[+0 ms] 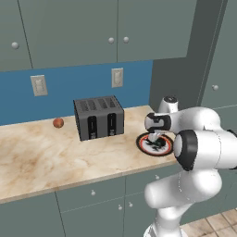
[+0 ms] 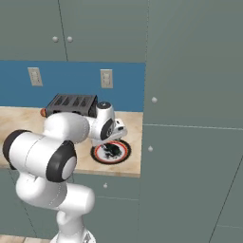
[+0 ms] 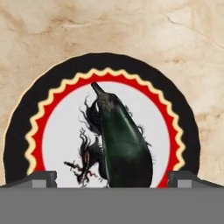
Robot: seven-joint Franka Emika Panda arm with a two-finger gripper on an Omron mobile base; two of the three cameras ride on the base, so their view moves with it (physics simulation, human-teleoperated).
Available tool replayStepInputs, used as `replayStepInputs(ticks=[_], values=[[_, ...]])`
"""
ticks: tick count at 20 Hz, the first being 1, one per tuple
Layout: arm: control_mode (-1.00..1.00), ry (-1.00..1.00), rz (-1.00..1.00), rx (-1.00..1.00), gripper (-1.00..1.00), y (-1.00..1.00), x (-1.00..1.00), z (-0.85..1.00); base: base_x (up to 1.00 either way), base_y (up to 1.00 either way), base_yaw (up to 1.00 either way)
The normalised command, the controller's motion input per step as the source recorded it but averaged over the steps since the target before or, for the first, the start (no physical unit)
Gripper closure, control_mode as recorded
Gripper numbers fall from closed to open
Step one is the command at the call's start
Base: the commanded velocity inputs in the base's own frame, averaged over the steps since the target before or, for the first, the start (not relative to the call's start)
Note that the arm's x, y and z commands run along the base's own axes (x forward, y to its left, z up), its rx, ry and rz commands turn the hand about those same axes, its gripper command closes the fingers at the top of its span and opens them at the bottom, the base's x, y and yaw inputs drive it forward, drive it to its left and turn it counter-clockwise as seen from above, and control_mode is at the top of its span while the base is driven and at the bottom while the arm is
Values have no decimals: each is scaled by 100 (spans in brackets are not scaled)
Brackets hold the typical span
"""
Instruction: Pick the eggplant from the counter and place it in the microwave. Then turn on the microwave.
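Observation:
The eggplant [image 3: 122,140], dark purple-black and glossy, lies on a round plate [image 3: 26,113] with a black rim, a red and cream scalloped ring and a dragon drawing. The plate [image 1: 142,144] rests on the beige marbled counter [image 1: 46,157] near its right end. My gripper [image 3: 113,179] hangs just above the eggplant, open, one fingertip [image 3: 43,178] on each side of its thick end and touching nothing. From the base, the gripper [image 1: 155,138] [image 2: 113,141] points down over the plate [image 2: 97,155] and eggplant [image 2: 113,151]. The microwave is out of view.
A grey slotted toaster [image 1: 98,117] [image 2: 71,104] stands on the counter left of the plate. A small reddish-brown ball [image 1: 58,122] lies further left, by the blue wall. A tall grey-green cabinet panel [image 2: 190,142] closes the counter's right end. Upper cabinets [image 1: 69,32] hang above.

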Motion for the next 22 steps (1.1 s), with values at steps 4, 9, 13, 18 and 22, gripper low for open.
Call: replayStepInputs(ticks=[4,9,13,18,22], values=[[-100,3,2,0,-100,-6,8,-18,0,0,0],[-100,2,2,0,-100,-4,8,-16,0,0,0],[-100,2,2,0,-100,-1,11,-17,0,0,0],[-100,4,2,0,-100,0,6,-18,0,0,0],[-100,2,2,0,-100,-2,4,-17,0,0,0]])
